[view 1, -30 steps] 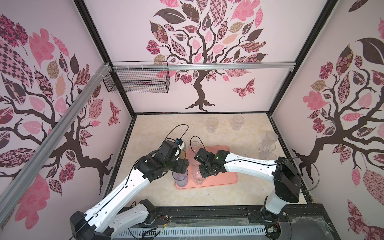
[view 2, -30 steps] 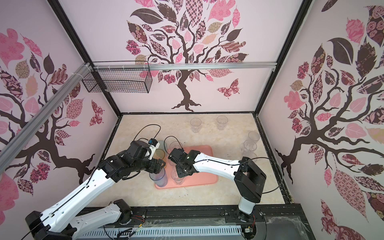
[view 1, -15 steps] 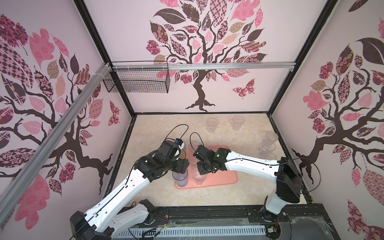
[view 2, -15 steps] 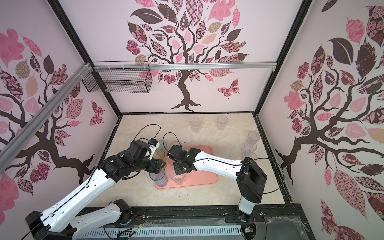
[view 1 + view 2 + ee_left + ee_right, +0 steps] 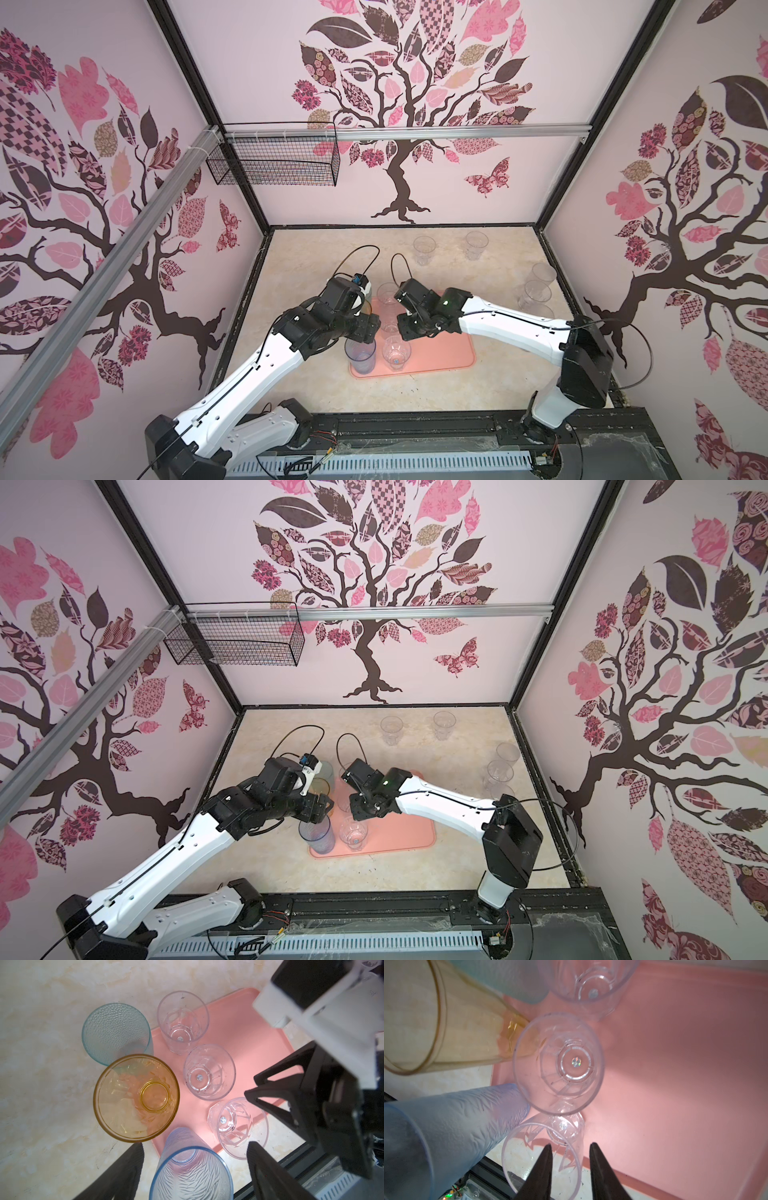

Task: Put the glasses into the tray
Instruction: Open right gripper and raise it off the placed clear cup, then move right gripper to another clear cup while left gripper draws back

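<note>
left gripper (image 5: 195,1144) jaws parted, straddling upright blue tumbler (image 5: 187,1167) on salmon tray (image 5: 239,1028) corner, slim gaps either side, right gripper (image 5: 571,1144) loosened, fingers lifted clear above clear faceted tumbler (image 5: 519,1147) on tray, amber tumbler (image 5: 136,1097) alongside, more clear tumblers (image 5: 424,249) off tray

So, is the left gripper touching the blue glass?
Apart. In the left wrist view the blue glass sits between the left gripper's open fingers, with a clear gap on both sides.
</note>
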Controlling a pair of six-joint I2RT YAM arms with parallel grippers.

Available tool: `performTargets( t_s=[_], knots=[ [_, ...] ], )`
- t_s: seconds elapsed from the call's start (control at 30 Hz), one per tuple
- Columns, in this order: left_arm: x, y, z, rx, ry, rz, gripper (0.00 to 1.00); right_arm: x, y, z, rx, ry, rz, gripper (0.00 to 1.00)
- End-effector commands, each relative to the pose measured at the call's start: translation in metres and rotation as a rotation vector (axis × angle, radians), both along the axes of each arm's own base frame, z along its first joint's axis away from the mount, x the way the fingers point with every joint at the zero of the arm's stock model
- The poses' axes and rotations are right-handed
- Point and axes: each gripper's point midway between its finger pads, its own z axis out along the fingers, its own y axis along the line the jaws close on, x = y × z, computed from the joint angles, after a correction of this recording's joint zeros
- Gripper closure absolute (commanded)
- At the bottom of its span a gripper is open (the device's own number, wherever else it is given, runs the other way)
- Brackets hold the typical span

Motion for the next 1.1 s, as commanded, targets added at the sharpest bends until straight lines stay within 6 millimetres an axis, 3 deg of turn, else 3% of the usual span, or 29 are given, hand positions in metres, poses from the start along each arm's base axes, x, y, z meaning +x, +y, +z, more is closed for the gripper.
performTargets(
  t_s=[0.0, 0.2, 0.47, 0.6, 0.77, 0.87, 1.07],
  knots=[
    [0.029, -0.013, 0.040, -0.059, -0.134, 0.007, 0.17, 0.038, -0.013, 0.054, 0.086, -0.128, -0.040, 0.59],
    [0.067, -0.042, 0.065, -0.128, -0.228, -0.001, 0.17, 0.105, -0.050, 0.083, 0.096, -0.207, -0.171, 0.53],
    [0.116, -0.076, 0.058, -0.104, -0.220, -0.022, 0.17, 0.175, -0.107, 0.085, 0.100, -0.229, -0.353, 0.50],
    [0.129, -0.086, 0.044, -0.103, -0.206, -0.024, 0.17, 0.208, -0.151, 0.075, 0.100, -0.221, -0.486, 0.49],
    [0.145, -0.090, 0.021, -0.046, -0.197, -0.016, 0.17, 0.237, -0.185, 0.046, 0.053, -0.195, -0.594, 0.49],
    [0.156, -0.095, 0.005, -0.014, -0.183, -0.016, 0.17, 0.255, -0.183, 0.031, 0.043, -0.180, -0.594, 0.49],
    [0.170, -0.107, -0.028, 0.036, -0.123, -0.034, 0.17, 0.279, -0.152, 0.010, 0.086, -0.134, -0.536, 0.49]
  ],
)
